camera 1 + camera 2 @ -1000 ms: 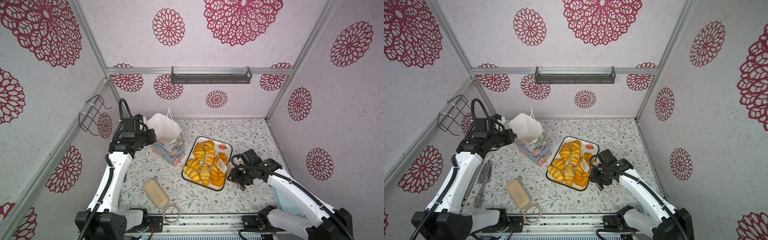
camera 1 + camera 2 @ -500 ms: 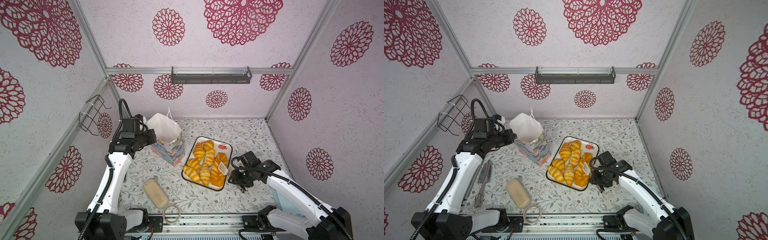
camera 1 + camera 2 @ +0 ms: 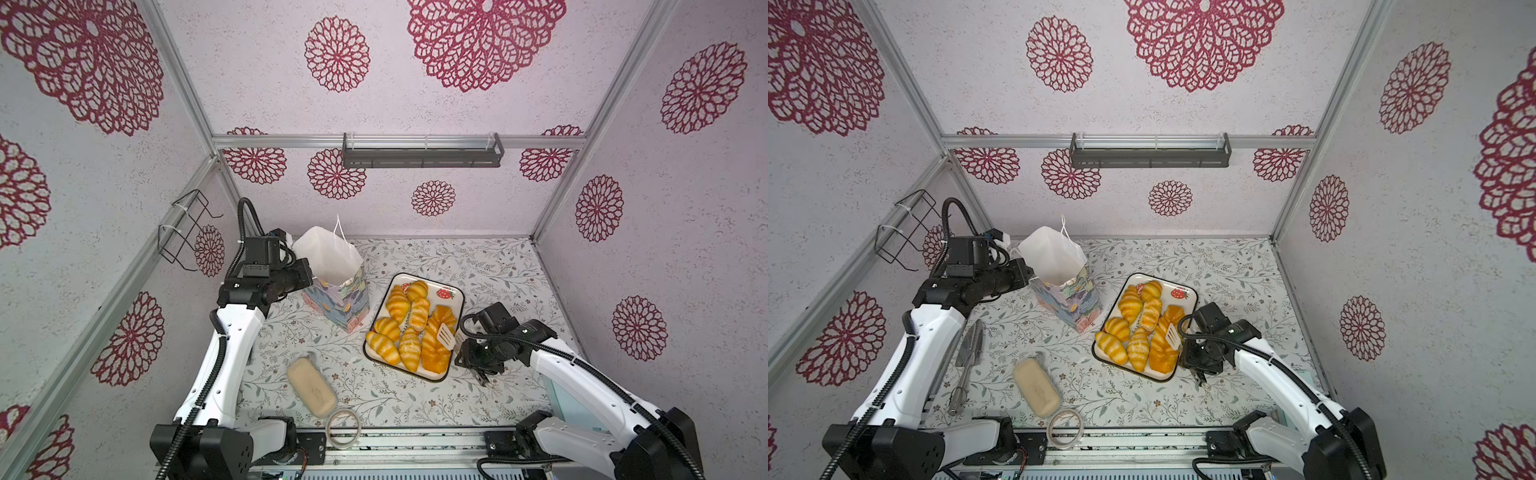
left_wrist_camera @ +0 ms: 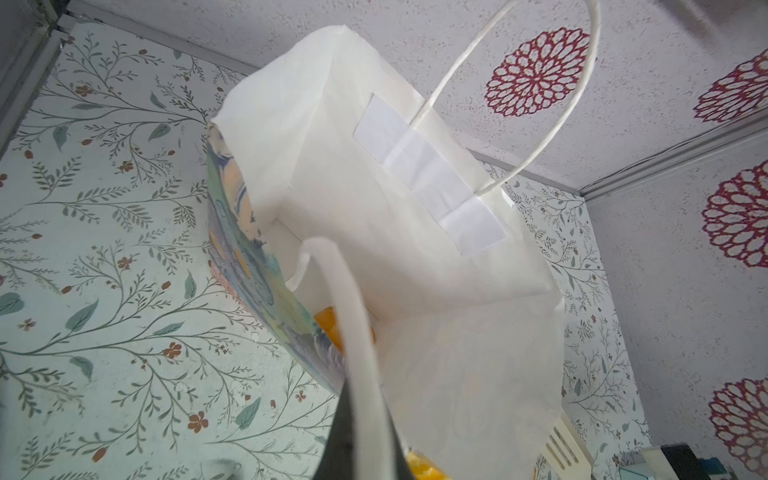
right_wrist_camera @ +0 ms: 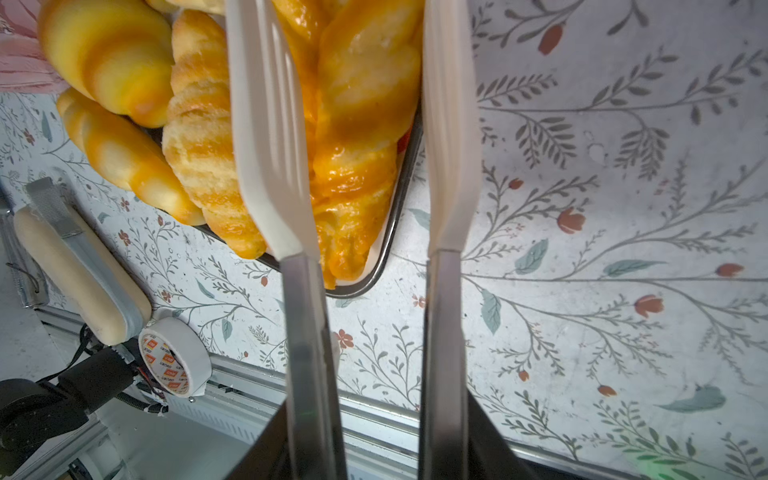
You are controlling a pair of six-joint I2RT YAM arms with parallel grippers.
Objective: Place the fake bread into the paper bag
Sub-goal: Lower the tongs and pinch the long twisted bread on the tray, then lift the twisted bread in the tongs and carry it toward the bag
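Now a touch nearer the front end of the tray [image 5: 374, 266] than a second ago, blades drawn closer together: right gripper [image 3: 467, 353], clenched on the metal handles of white tongs [image 5: 270, 124]; nothing else displaced. Most of the fake bread [image 3: 409, 328] heaped on that tray, right of the paper bag [image 3: 330, 259] and apart from its mouth; a piece already in the bag. Closest to the tongs, the long braided loaf [image 3: 434, 353], lying along the tray's right-hand long side, long axis roughly in line with the blades. In the right wrist view, sits between the two blades: inner blade over the seam beside a croissant [image 5: 208, 166], outer blade over the desk [image 5: 582, 208] just outside the rim. Probably calls for a small shift inward before lowering, else risks landing the outer blade on the rim. Right arm clearly the nearer to the bread. Over at the bag, left gripper [image 3: 305, 272] clenched on its near edge or cord, cannot tell which, tipping the white mouth toward the tray. Toward the front edge, pale block [image 3: 311, 388] and tape roll [image 3: 341, 422], clear of both arms.
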